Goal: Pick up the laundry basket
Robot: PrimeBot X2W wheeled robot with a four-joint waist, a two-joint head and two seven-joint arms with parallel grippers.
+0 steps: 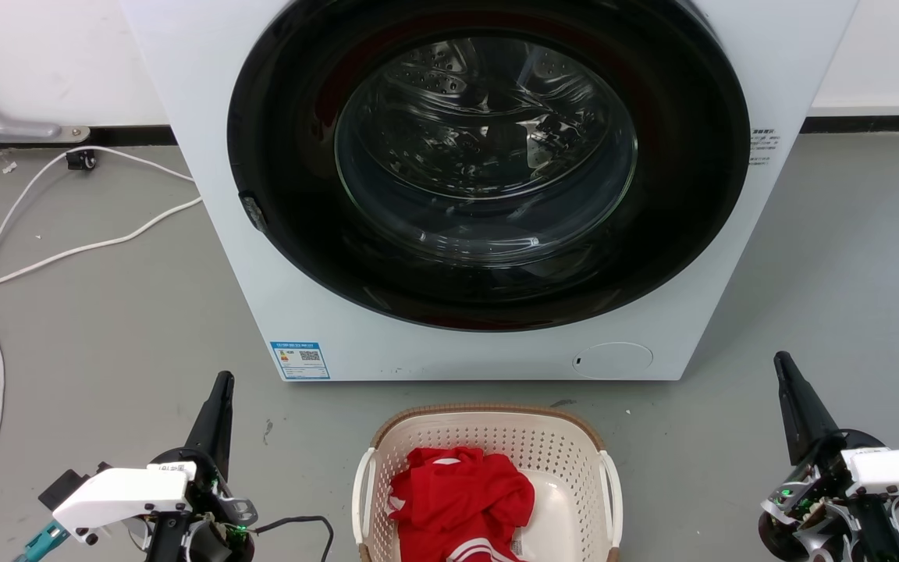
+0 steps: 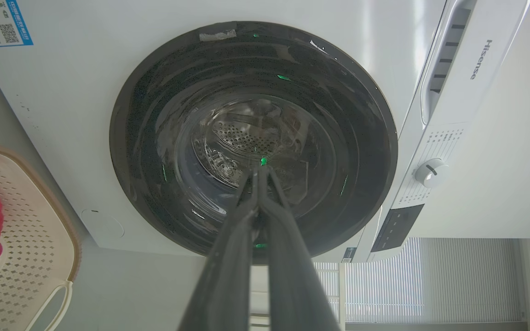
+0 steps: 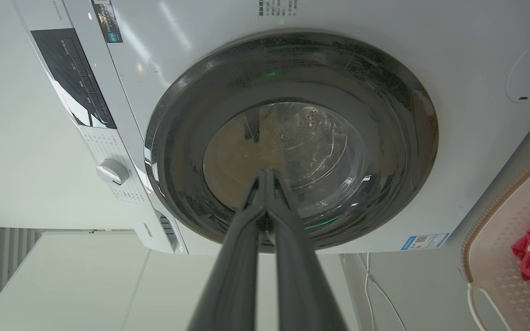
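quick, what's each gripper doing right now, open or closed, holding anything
left gripper: closed, fingers pressed together, holding nothing
right gripper: closed, fingers pressed together, holding nothing

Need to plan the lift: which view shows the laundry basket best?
Head view: the laundry basket sits centred, brown rim and both white handles showing, near end cut off. Each wrist view catches one corner and one handle at its edge.
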